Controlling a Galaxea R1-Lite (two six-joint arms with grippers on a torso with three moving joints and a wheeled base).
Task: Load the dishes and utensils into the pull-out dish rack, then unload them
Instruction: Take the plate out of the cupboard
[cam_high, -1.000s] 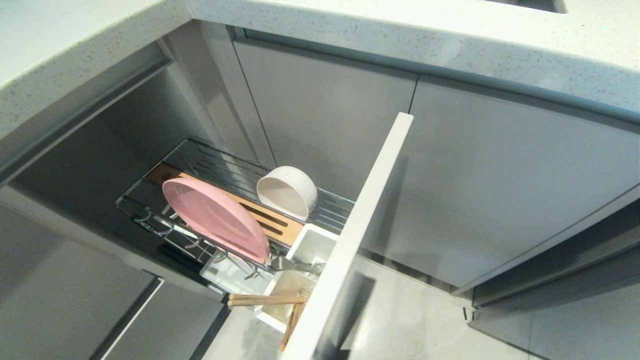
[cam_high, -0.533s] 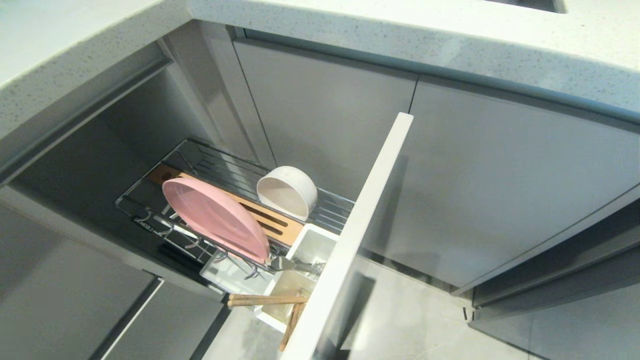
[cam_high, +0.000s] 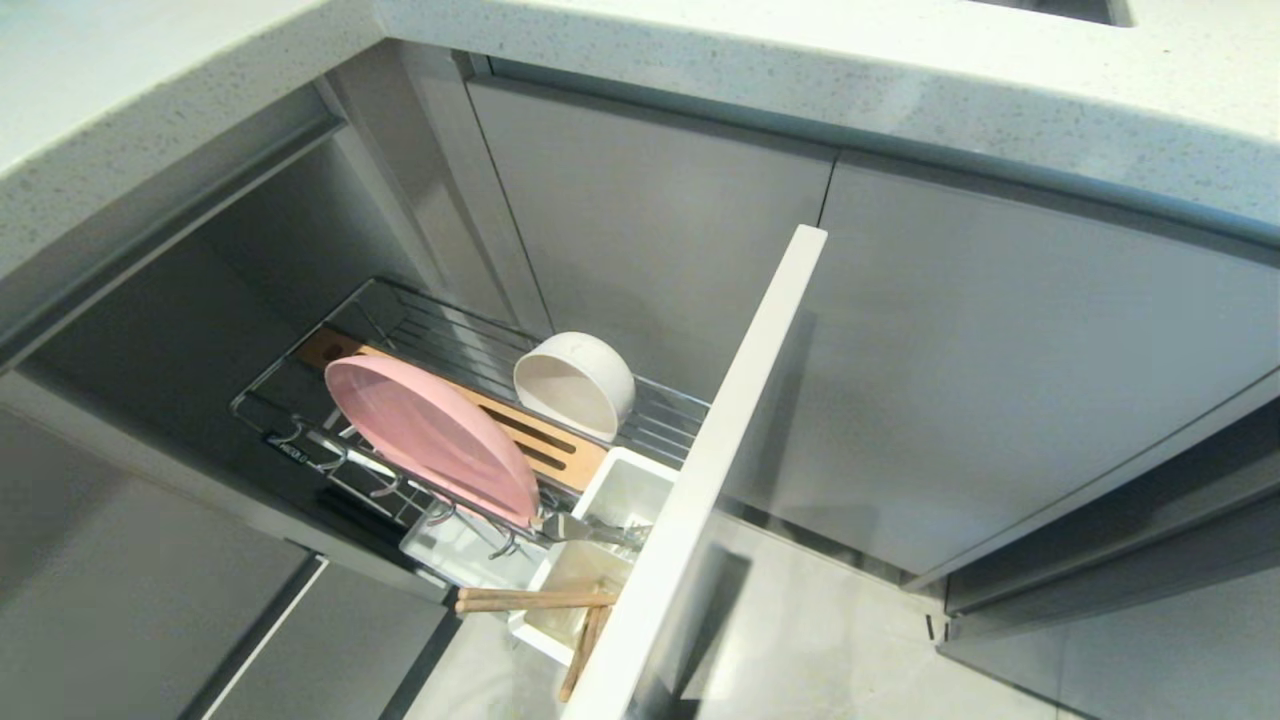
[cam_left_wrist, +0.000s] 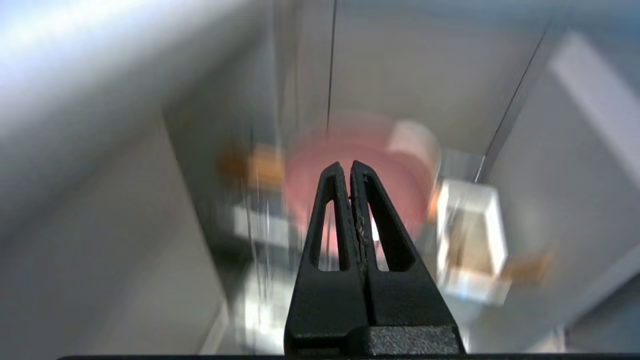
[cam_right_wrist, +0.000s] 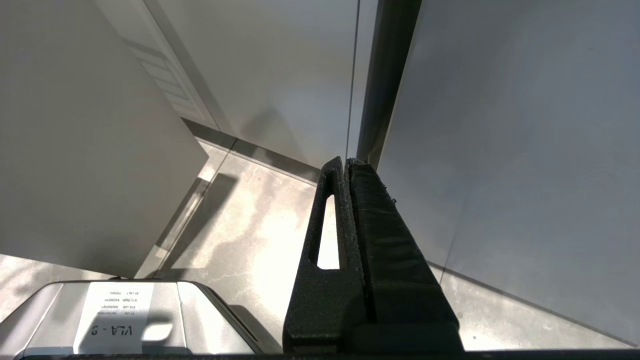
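Left gripper (cam_left_wrist: 348, 167), fingers pressed together and empty, points toward the pink plate (cam_high: 430, 437) standing in the pull-out dish rack (cam_high: 470, 350); right gripper (cam_right_wrist: 346, 162) likewise closed.

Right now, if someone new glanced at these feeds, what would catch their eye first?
The salmon-pink plate, standing on edge in the pulled-out dish rack under the countertop corner, with the white bowl tipped on its side just behind it. Next, the chopsticks poking out of the white caddy by the tall front panel. The left gripper, shut, points at the plate.
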